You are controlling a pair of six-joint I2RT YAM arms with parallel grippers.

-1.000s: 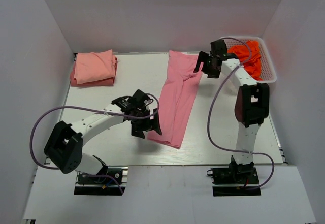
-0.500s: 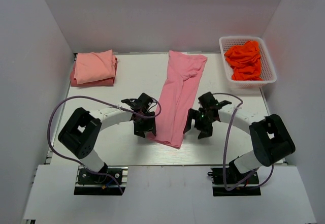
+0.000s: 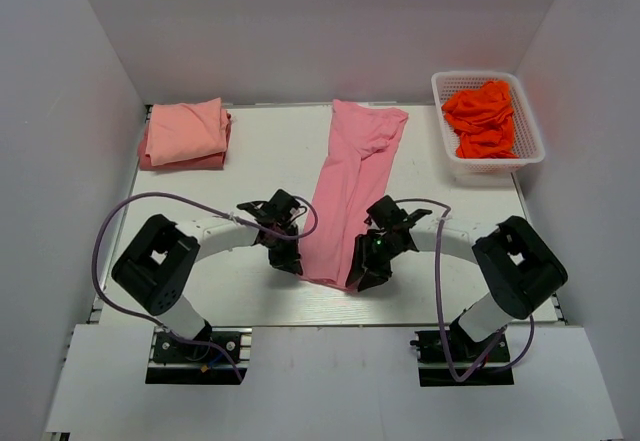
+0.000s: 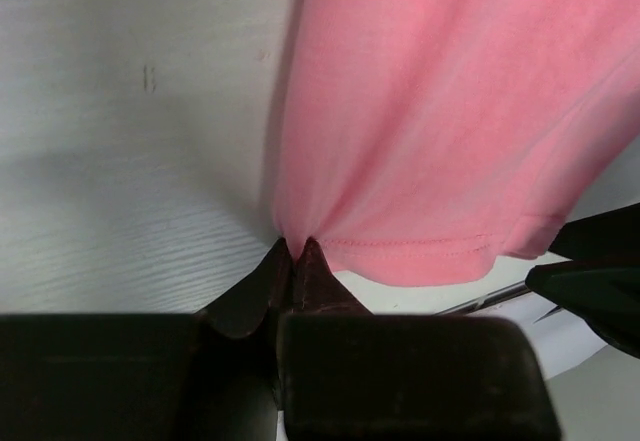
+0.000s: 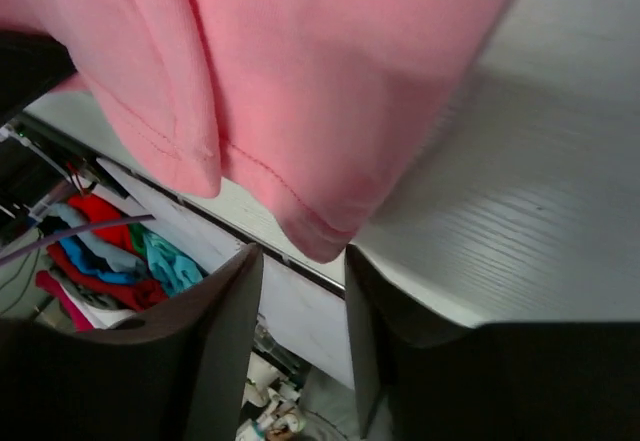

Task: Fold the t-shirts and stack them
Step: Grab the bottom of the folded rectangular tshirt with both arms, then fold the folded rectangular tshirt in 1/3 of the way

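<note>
The rose pink t-shirt (image 3: 350, 176) lies as a long narrow strip down the middle of the table. A paler salmon t-shirt (image 3: 185, 133) sits folded at the far left corner. My left gripper (image 3: 290, 259) is at the strip's near left corner. In the left wrist view the gripper (image 4: 293, 244) is shut on the hem corner of the pink shirt (image 4: 440, 111). My right gripper (image 3: 362, 266) is at the near right corner. In its wrist view the gripper (image 5: 300, 253) is open, with the corner of the pink shirt (image 5: 300, 81) hanging between its fingertips.
A white basket (image 3: 530, 146) holding orange clothes (image 3: 485, 119) stands at the far right corner. Both grippers work close to the table's front edge (image 3: 320, 323). Below that edge, coloured clothes (image 5: 100, 251) show in the right wrist view.
The right arm swung from the strip's far end, near the basket, to its near right corner, and its jaws narrowed. The left gripper lowered at the near left corner and shut on the hem.
</note>
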